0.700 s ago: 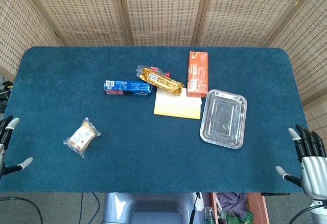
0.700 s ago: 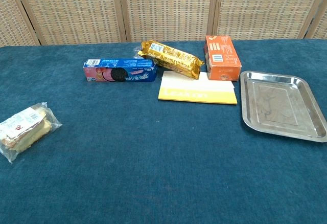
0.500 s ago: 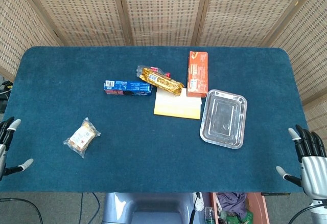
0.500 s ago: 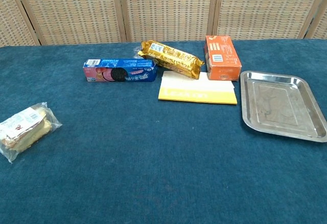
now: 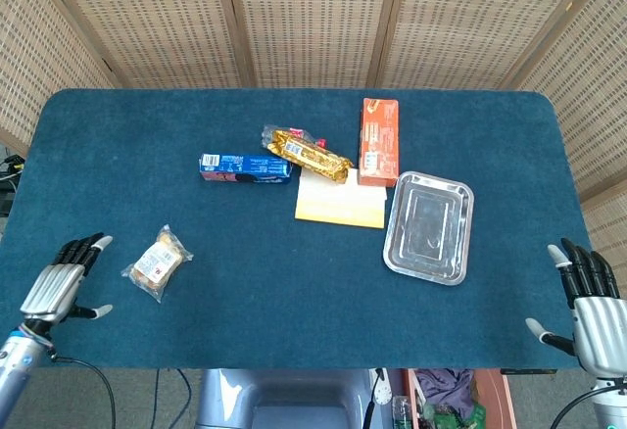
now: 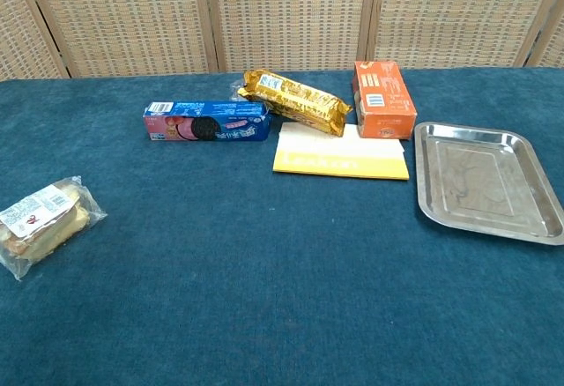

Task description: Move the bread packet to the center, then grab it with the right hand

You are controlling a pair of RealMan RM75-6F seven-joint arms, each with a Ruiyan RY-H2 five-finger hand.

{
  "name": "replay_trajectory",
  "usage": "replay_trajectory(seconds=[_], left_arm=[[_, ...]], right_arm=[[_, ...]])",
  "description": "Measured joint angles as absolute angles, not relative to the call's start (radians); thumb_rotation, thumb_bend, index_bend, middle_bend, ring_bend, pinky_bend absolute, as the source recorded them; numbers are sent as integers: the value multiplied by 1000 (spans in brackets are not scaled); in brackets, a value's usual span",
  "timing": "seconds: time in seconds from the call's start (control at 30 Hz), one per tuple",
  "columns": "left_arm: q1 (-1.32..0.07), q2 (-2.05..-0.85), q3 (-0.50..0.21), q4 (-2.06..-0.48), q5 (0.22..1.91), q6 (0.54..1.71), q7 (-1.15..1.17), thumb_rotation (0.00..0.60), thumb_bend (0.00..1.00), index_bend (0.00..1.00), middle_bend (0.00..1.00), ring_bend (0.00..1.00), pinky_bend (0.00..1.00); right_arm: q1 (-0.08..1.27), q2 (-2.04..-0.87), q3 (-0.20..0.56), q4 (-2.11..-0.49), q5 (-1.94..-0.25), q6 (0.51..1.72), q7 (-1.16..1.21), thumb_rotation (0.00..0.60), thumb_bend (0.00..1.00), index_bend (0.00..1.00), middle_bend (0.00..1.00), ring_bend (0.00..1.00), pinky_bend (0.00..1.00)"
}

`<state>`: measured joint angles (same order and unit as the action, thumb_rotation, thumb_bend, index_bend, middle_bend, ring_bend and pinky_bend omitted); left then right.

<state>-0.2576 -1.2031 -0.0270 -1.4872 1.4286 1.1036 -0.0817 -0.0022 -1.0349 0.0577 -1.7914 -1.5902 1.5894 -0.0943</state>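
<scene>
The bread packet (image 5: 157,262) is a clear wrapper with pale bread slices, lying at the table's front left; the chest view shows the packet (image 6: 42,224) at the far left. My left hand (image 5: 64,287) hovers over the cloth just left of it, fingers spread and empty, not touching it. At the front right edge my right hand (image 5: 586,302) stands with fingers apart and holds nothing. Neither hand shows in the chest view.
Behind the centre lie a blue cookie box (image 5: 245,167), a gold snack bag (image 5: 307,154), an orange box (image 5: 378,141) and a yellow pad (image 5: 340,199). A metal tray (image 5: 429,226) sits right of centre. Blue cloth covers the table (image 5: 294,282); wicker screens stand behind.
My left hand has moved in from the table's left edge onto the cloth, toward the bread packet. The right hand and all objects stay put.
</scene>
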Motion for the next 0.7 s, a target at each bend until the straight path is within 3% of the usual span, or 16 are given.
replay_trajectory(seconds=[0.2, 0.37, 0.47, 0.6, 0.7], left_arm=[[-340, -1343, -44, -1328, 1424, 1042, -112, 600, 0, 0, 0, 0, 72], [-389, -1393, -54, -1287, 1403, 981, -93, 600, 0, 0, 27, 4, 216], [-407, -1410, -51, -1274, 1397, 948, -94, 600, 0, 27, 149, 84, 309], [-418, -1433, -53, -1260, 1379, 941, -87, 600, 0, 374, 435, 306, 486], [-418, -1435, -57, -1266, 1372, 952, -87, 600, 0, 508, 522, 377, 539]], right_arm=[[2, -1033, 62, -1794, -1574, 1582, -89, 600, 0, 0, 0, 0, 0], [2, -1033, 63, -1793, -1569, 1581, -91, 600, 0, 0, 0, 0, 0], [3, -1035, 62, -1794, -1567, 1578, -93, 600, 0, 0, 0, 0, 0], [5, -1036, 62, -1794, -1566, 1575, -95, 600, 0, 0, 0, 0, 0], [4, -1035, 62, -1795, -1566, 1577, -93, 600, 0, 0, 0, 0, 0]])
